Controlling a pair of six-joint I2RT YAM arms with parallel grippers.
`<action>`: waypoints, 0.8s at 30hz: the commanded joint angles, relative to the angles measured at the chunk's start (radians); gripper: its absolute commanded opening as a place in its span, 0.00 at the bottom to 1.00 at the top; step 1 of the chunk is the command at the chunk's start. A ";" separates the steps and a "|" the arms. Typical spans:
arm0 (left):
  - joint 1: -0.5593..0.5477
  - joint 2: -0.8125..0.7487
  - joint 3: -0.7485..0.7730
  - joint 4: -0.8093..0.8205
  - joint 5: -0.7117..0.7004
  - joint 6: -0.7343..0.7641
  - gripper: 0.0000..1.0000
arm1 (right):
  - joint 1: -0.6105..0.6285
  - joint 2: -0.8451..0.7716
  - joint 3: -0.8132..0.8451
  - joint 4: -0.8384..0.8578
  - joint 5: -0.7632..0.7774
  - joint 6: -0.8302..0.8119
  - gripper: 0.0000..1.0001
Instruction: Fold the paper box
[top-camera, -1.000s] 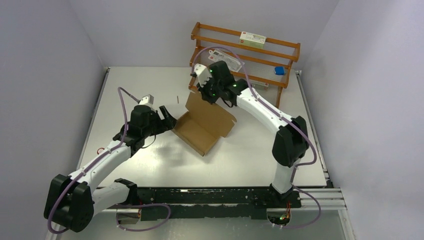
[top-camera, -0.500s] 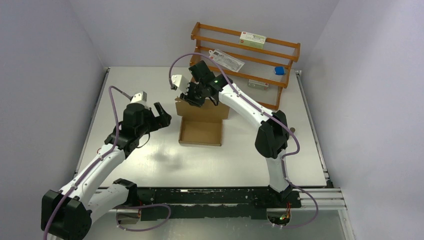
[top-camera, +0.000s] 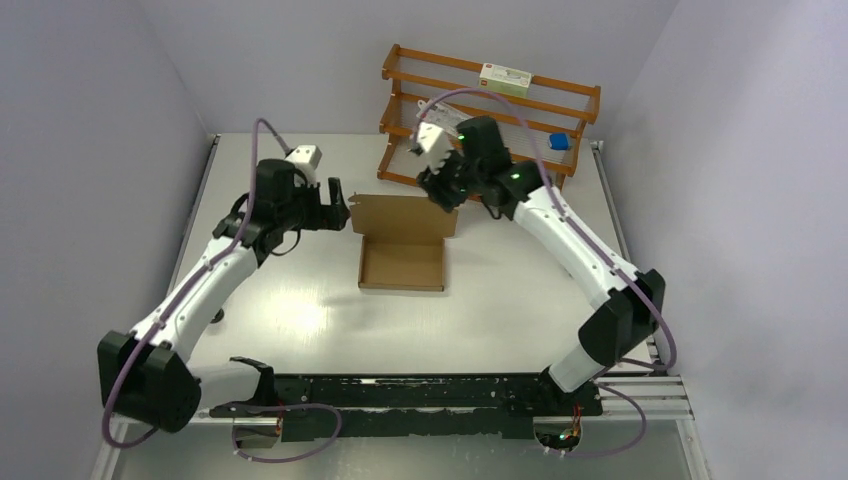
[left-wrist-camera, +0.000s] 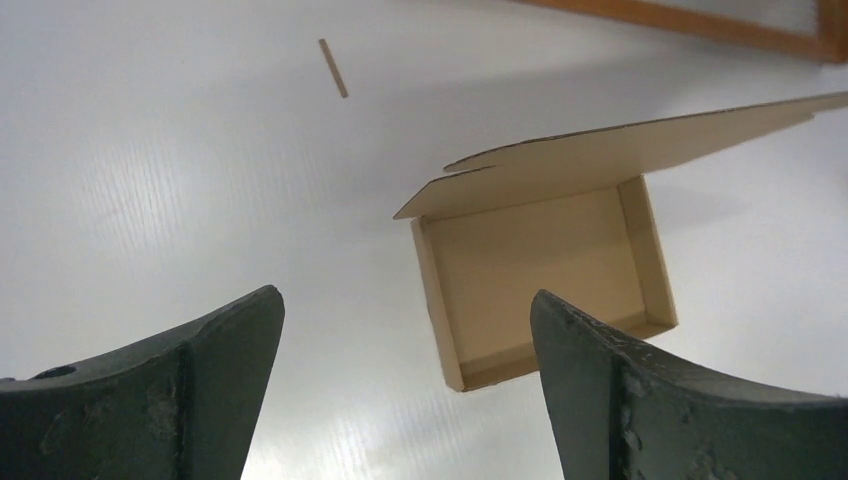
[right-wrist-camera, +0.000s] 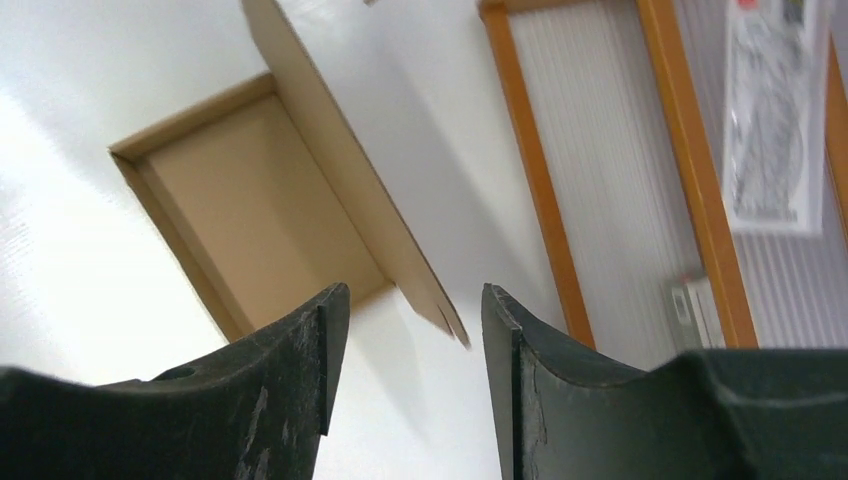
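Note:
The paper box (top-camera: 401, 266) is a shallow brown cardboard tray in the middle of the table, its lid flap (top-camera: 404, 214) standing up at the far side. My left gripper (top-camera: 338, 206) hovers just left of the flap, open and holding nothing. In the left wrist view the box (left-wrist-camera: 545, 270) lies ahead between the spread fingers of that gripper (left-wrist-camera: 405, 300). My right gripper (top-camera: 441, 190) is at the flap's right end, open. In the right wrist view the flap's corner (right-wrist-camera: 430, 300) lies beyond the gap of that gripper (right-wrist-camera: 413, 295), not touched.
A wooden rack (top-camera: 490, 110) stands at the back right. It holds a white and green carton (top-camera: 505, 78), a plastic packet (top-camera: 452, 116) and a blue item (top-camera: 560, 142). A thin stick (left-wrist-camera: 333, 68) lies on the table beyond the box.
The right gripper let go of the flap, opened and drew back to the right. The box turned square to the table. The left arm swung toward the back beside the flap.

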 joint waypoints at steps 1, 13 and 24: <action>0.011 0.124 0.148 -0.159 0.129 0.212 0.98 | -0.133 -0.036 -0.049 -0.051 -0.108 0.046 0.56; 0.065 0.279 0.334 -0.207 0.301 0.527 0.97 | -0.229 -0.033 -0.123 -0.082 -0.105 -0.164 0.68; 0.065 0.456 0.429 -0.292 0.476 0.807 0.95 | -0.251 -0.003 -0.186 -0.035 -0.197 -0.297 0.65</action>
